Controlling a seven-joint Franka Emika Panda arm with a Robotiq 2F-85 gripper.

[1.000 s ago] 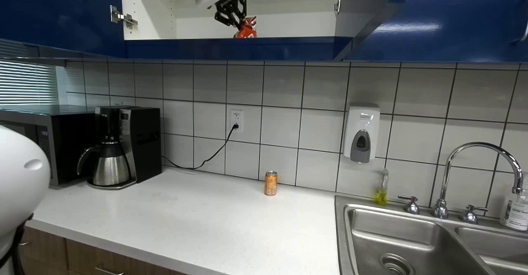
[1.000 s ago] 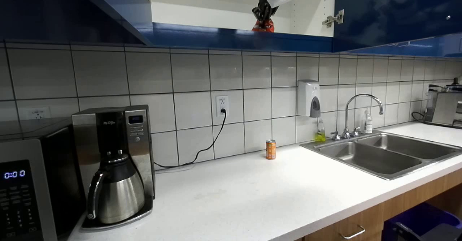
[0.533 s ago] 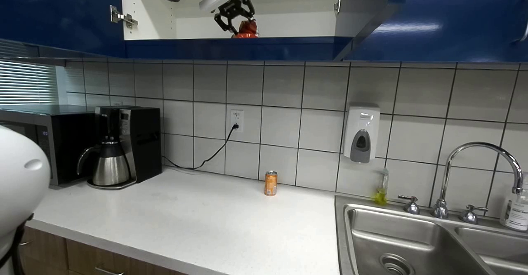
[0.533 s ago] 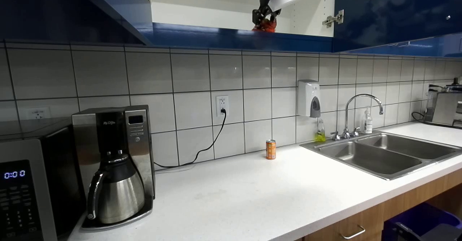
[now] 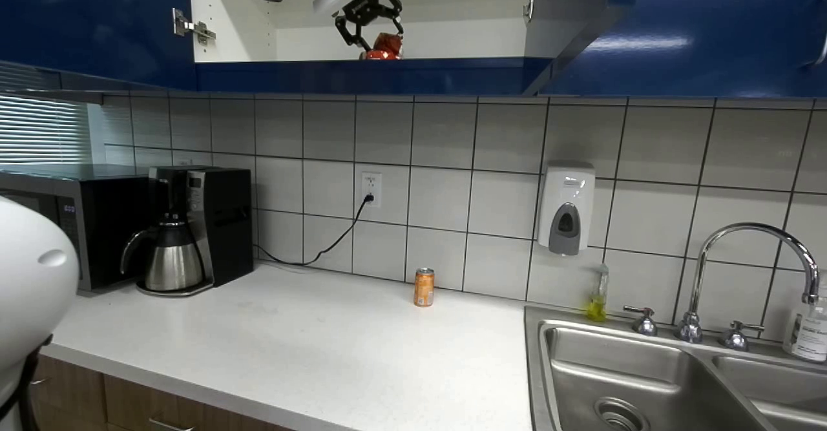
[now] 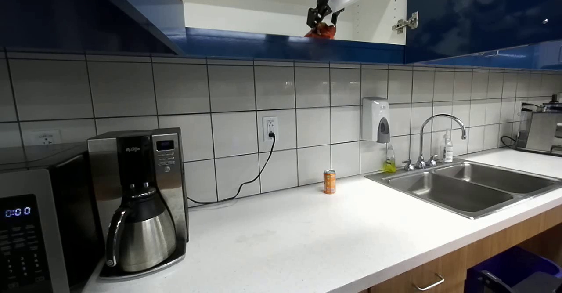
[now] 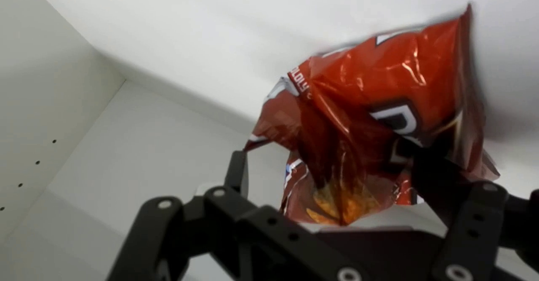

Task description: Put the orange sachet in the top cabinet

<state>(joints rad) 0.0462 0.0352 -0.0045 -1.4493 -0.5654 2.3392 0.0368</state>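
Observation:
The orange sachet, a crumpled red-orange foil bag (image 7: 379,91), lies against the white surface inside the top cabinet (image 5: 362,77). In both exterior views only the upper part of the sachet (image 5: 387,44) shows above the blue front rim, which hides its base. My gripper (image 7: 335,167) is open, its fingers spread to either side of the bag. At the left, a fingertip (image 7: 237,173) stands by a corner of the foil, maybe touching it. The right finger overlaps the bag's edge in the wrist view. Orange chips show at the bag's near end.
Both blue cabinet doors (image 5: 97,24) stand swung out beside the opening, with a metal hinge (image 5: 192,27). On the counter (image 6: 281,236) below are an orange can (image 6: 329,182), a coffee maker (image 6: 140,205) and a microwave (image 6: 26,222). A sink (image 6: 465,187) lies to one side.
My gripper's fingers have spread from pinching the sachet's top to standing apart around it. The sachet has slumped a little lower, and the hand has shifted slightly.

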